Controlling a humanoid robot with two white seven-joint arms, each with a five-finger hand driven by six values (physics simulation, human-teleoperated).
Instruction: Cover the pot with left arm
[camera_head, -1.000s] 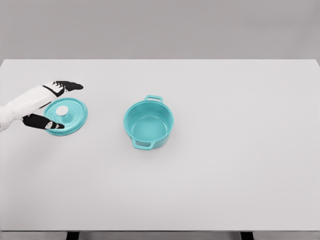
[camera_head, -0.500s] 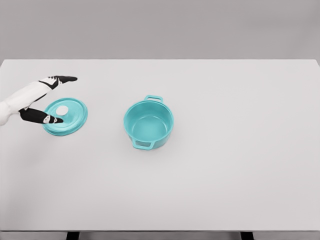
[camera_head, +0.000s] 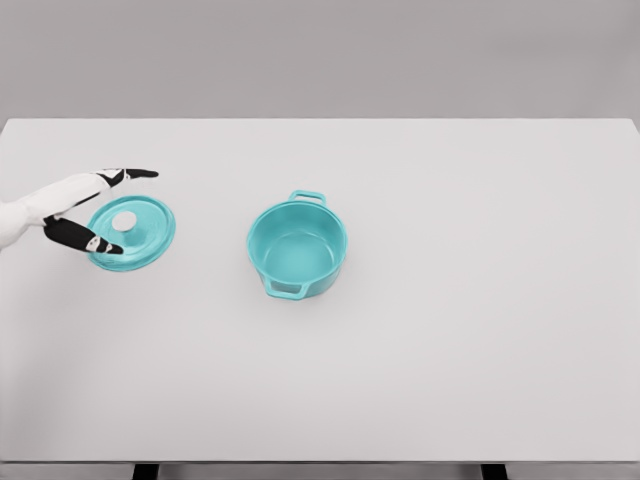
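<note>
I see the pot (camera_head: 297, 249) standing upright and uncovered near the middle of the desk (camera_head: 480, 300), teal inside and out, empty, with one loop handle at its far rim and one at its near rim. The lid (camera_head: 138, 232) lies well apart from it toward the left edge, flat on the desk, the same teal, round, with a small white knob (camera_head: 124, 221) facing up at its centre.

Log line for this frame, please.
phase: reaching for lid | left hand: open, fingers straddling lid, no grasp | lid: flat on table, left of pot | pot: uncovered, empty | right arm: not in view
</note>
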